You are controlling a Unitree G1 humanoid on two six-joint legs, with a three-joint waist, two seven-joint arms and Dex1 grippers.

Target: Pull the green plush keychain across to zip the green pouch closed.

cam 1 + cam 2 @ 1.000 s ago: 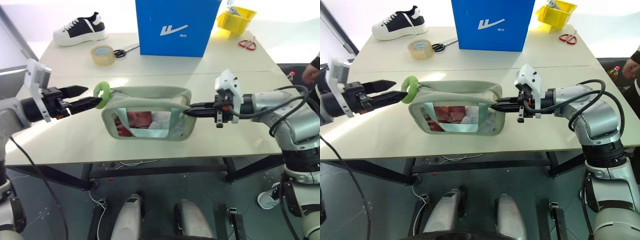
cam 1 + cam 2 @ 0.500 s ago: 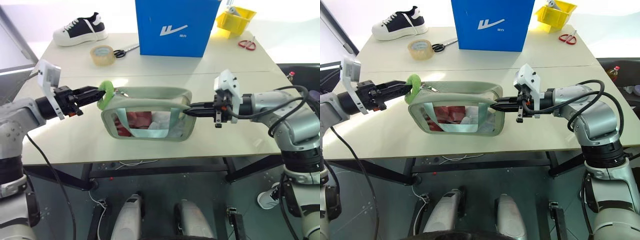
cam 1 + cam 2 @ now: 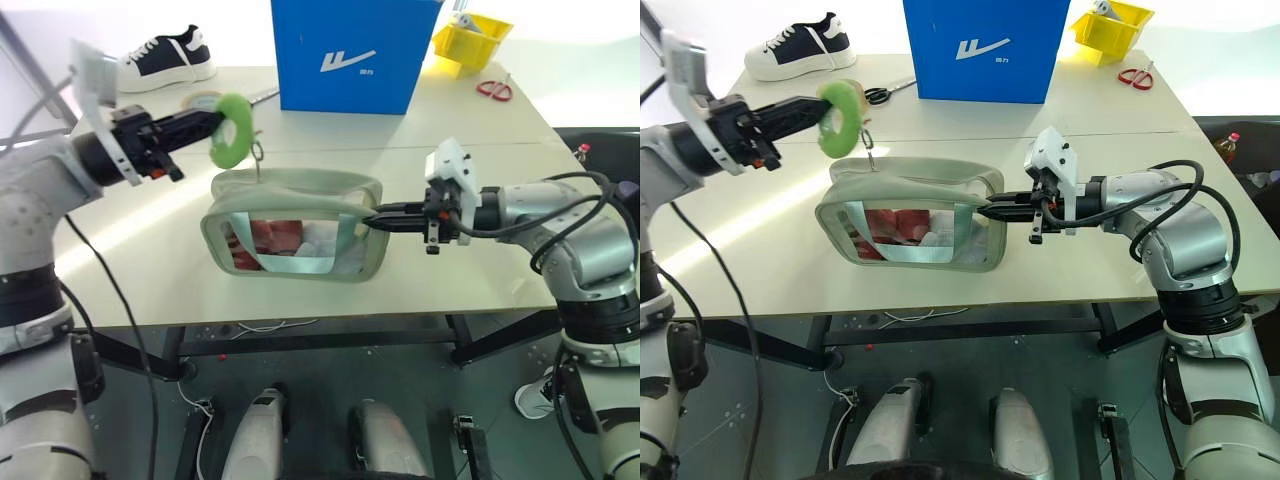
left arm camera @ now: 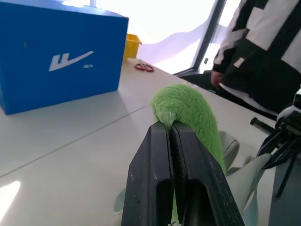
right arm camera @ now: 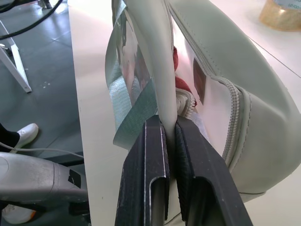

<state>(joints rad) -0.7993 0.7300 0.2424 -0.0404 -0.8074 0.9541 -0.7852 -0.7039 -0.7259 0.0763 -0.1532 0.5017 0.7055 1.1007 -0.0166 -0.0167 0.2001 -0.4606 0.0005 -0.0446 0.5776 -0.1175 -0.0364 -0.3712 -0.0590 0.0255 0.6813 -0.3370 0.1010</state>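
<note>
Pale sage-green boxy fabric pouch (image 3: 295, 228) w/ clear window sits near front edge of cream table (image 3: 480, 270). Right gripper (image 3: 372, 221) clamped on pouch's right end. Left gripper (image 3: 212, 122) pinches lime-green fuzzy ring keychain (image 3: 232, 130), raised above pouch's left end. Behind: tape roll (image 3: 203, 97), scissors (image 3: 883, 93), blue box (image 3: 348, 52), sneaker (image 3: 165, 58), yellow bin (image 3: 470, 38)

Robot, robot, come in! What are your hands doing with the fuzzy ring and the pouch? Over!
Left gripper shut on fuzzy ring, lifted above the table. Right gripper shut on pouch end. Nothing in the way.
</note>
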